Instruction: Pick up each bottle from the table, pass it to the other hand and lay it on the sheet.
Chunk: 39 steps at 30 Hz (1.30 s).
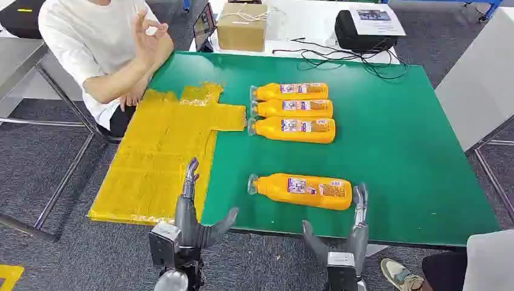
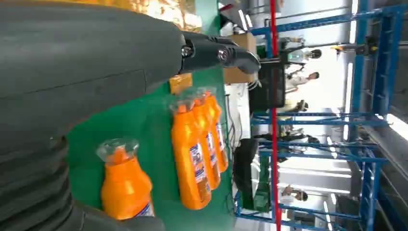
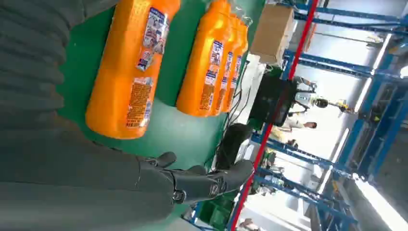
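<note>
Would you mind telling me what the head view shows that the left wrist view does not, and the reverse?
Head view alone: both hands, left hand and right hand, open at the near table edge, a seated person, and the whole yellow sheet. Left wrist view, not head view: blue racking with people standing far off. Both share the green table, the near bottle and the three bottles in a row.

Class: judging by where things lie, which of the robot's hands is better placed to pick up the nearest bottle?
Probably the right hand: it is open beside the base of the nearest bottle. The left hand, also open, is over the yellow sheet, suited to receiving.
</note>
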Tool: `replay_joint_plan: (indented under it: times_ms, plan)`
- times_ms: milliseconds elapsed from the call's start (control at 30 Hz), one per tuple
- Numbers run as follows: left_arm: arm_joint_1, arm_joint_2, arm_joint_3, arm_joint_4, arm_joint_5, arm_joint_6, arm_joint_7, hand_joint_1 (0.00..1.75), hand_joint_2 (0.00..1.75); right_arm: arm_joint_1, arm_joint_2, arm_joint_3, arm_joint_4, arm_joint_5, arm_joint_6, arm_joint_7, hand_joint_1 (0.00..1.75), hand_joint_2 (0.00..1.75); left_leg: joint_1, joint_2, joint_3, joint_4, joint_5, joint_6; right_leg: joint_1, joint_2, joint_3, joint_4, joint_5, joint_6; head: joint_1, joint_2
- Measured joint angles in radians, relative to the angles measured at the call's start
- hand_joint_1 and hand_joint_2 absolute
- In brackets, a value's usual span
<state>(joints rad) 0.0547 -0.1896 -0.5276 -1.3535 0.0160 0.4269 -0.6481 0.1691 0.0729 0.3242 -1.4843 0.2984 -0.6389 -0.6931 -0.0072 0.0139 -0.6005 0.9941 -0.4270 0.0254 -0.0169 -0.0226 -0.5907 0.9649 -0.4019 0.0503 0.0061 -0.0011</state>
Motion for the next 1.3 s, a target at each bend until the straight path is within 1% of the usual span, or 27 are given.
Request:
replay_joint_plan:
  times_ms: [133, 233, 333, 433, 600, 733, 767, 933, 1067, 1300]
  plan:
    - [0.013, 0.003, 0.003, 0.0, 0.006, 0.003, -0.01, 0.0, 1.75, -0.01, -0.004, -0.051, 0.018, 0.097, 0.06, 0.043, 0.0, 1.75, 0.0, 0.0, 0.0, 0.0, 0.0, 0.0, 0.0, 0.0, 0.0, 0.0, 0.0, 0.0, 0.0, 0.0]
    - [0.014, 0.005, 0.002, 0.0, 0.003, 0.003, -0.015, 0.0, 1.75, -0.038, -0.017, -0.061, 0.061, 0.18, 0.092, 0.082, 0.0, 1.75, 0.0, 0.0, 0.0, 0.0, 0.0, 0.0, 0.0, 0.0, 0.0, 0.0, 0.0, 0.0, 0.0, 0.0]
    - [0.013, 0.005, 0.002, 0.0, 0.011, -0.014, -0.014, 0.0, 1.75, -0.072, -0.034, -0.069, 0.118, 0.234, 0.104, 0.116, 0.0, 1.75, 0.0, 0.0, 0.0, 0.0, 0.0, 0.0, 0.0, 0.0, 0.0, 0.0, 0.0, 0.0, 0.0, 0.0]
    - [0.009, 0.004, -0.003, 0.0, 0.011, -0.04, -0.013, 0.0, 1.75, -0.121, -0.06, -0.069, 0.184, 0.324, 0.107, 0.16, 0.0, 1.75, 0.0, 0.0, 0.0, 0.0, 0.0, 0.0, 0.0, 0.0, 0.0, 0.0, 0.0, 0.0, 0.0, 0.0]
    - [-0.017, -0.01, -0.012, 0.011, 0.002, -0.078, -0.013, 0.0, 1.75, -0.283, -0.106, -0.072, 0.36, 0.454, 0.113, 0.184, 0.0, 1.75, 0.0, 0.0, 0.001, 0.0, 0.001, 0.001, 0.0, 0.0, 0.001, 0.0, 0.002, 0.0, 0.0, 0.0]
    - [-0.035, -0.023, -0.016, 0.03, 0.008, -0.12, 0.003, 0.0, 1.75, -0.411, -0.114, -0.051, 0.51, 0.559, 0.116, 0.219, 0.0, 1.75, 0.0, 0.001, 0.001, 0.001, 0.002, 0.001, 0.0, 0.0, 0.001, 0.0, 0.003, -0.001, 0.0, 0.0]
    - [-0.044, -0.026, -0.021, 0.039, 0.006, -0.125, 0.024, 0.0, 1.75, -0.446, -0.116, -0.036, 0.556, 0.589, 0.119, 0.232, 0.0, 1.75, 0.0, 0.001, 0.001, 0.001, 0.002, 0.001, 0.0, 0.0, 0.001, 0.0, 0.003, -0.001, 0.0, 0.0]
    - [-0.065, -0.035, -0.04, 0.075, 0.016, -0.139, 0.129, 0.0, 1.75, -0.557, -0.113, 0.018, 0.712, 0.646, 0.117, 0.27, 0.0, 1.75, 0.0, 0.0, 0.001, 0.001, 0.003, 0.0, 0.0, 0.0, 0.001, 0.0, 0.003, -0.001, 0.0, 0.0]
    - [-0.078, -0.035, -0.049, 0.09, -0.048, -0.082, 0.112, 0.0, 1.75, -0.591, -0.109, 0.055, 0.783, 0.672, 0.117, 0.284, 0.0, 1.75, 0.0, 0.0, 0.0, 0.001, 0.003, 0.0, 0.0, 0.0, 0.001, 0.0, 0.003, -0.001, 0.0, 0.0]
    - [-0.085, -0.037, -0.06, 0.107, -0.057, -0.071, 0.109, 0.0, 1.75, -0.619, -0.102, 0.084, 0.845, 0.674, 0.116, 0.287, 0.0, 1.75, 0.0, 0.0, 0.0, 0.001, 0.002, 0.0, 0.0, 0.0, 0.0, 0.0, 0.003, -0.001, 0.0, 0.0]
